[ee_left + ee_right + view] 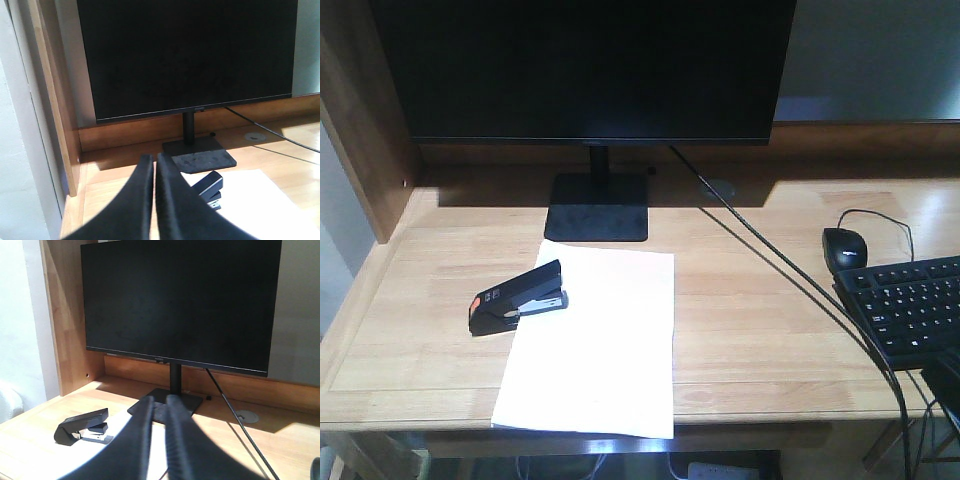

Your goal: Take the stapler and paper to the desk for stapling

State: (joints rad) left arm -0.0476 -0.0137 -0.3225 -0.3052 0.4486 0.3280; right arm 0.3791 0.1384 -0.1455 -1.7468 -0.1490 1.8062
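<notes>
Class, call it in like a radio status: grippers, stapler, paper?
Left gripper shut, empty. Right gripper nearly shut, empty. Stapler on paper's left edge, on desk. Nothing in the way.

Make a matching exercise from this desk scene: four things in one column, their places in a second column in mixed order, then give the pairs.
Things:
1. stapler
2. paper
3. mouse
4. keyboard

Places:
A. at the desk's right edge, nearest the camera
B. lying on the desk in front of the monitor stand
C. just behind the keyboard, its cable looping away
D. across the paper's left edge

Pairs: 1-D, 2-B, 3-C, 4-A
</notes>
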